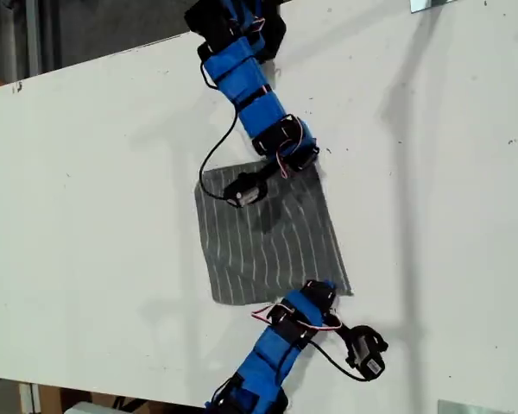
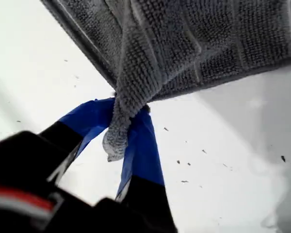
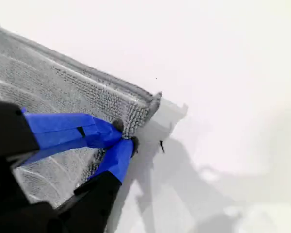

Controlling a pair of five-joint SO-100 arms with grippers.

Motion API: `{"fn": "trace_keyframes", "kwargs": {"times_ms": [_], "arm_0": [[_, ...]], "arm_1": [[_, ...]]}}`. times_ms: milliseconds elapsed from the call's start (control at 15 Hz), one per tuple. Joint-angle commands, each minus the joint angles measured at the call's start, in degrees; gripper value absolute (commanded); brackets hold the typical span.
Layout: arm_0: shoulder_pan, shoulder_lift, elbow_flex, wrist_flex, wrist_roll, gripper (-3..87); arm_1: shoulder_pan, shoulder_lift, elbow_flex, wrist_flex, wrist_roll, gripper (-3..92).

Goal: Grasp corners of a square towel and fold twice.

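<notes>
white desk [image 1: 95, 216] fills nearly the whole exterior view, its far edge running slantwise across 10 to 12 o'clock. beyond that edge a dim grey background [image 1: 86, 26]; cannot tell floor from wall.

towel [image 1: 268, 241] lies near the centre of the desk, mostly flat, turned a little off square. dark grey, thin pale stripes running roughly 12 to 6 o'clock in the exterior view, slightly bowed. close up the pile is nubby, with a thin darker hem.

two blue-and-black arms. one arm [image 1: 246, 78] enters from 12 o'clock and ends over the towel's 1 o'clock corner, covering it. another arm [image 1: 272, 358] enters from 6 o'clock and ends at the towel's 5 o'clock corner. cannot tell which is first and which second. their shadows fall on the cloth and the desk.

my first pincer [image 2: 131, 114]: blue-taped jaws clamped on a towel corner [image 2: 117, 145], the cloth bunched into a twist and pulled up off the desk, the tip poking out past the jaws.

my second pincer [image 3: 127, 136]: jaws together on the towel's hem, just beside another corner [image 3: 155, 99], which curls up slightly.

a black cable [image 1: 214, 147] loops from the 12 o'clock arm across the desk to the towel's edge. small dark specks [image 2: 184, 164] dot the desk.
</notes>
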Motion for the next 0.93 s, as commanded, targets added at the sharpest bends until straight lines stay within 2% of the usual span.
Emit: {"fn": "trace_keyframes", "kwargs": {"times_ms": [0, 200, 400, 667, 867], "arm_0": [[-2.2, 2.9, -8.8, 2.7, 8.6, -0.2], [-4.9, 9.7, -9.6, 3.1, 17.8, -0.2], [-10.5, 21.8, -1.7, 5.1, 20.0, -0.2], [-25.3, 46.1, 23.0, 3.8, 20.8, -0.2], [-37.4, 57.9, 33.2, 4.7, 25.3, -0.2]], "arm_1": [[1.7, 9.8, -2.9, 2.8, -0.9, -0.1], [6.6, 16.8, -2.6, 3.3, -5.4, -0.1], [14.6, 22.4, -3.6, 2.9, -12.4, -0.1], [29.1, 26.3, -4.1, 4.8, -21.1, -0.1], [40.3, 24.2, -7.2, 6.3, -27.1, -0.1]]}}
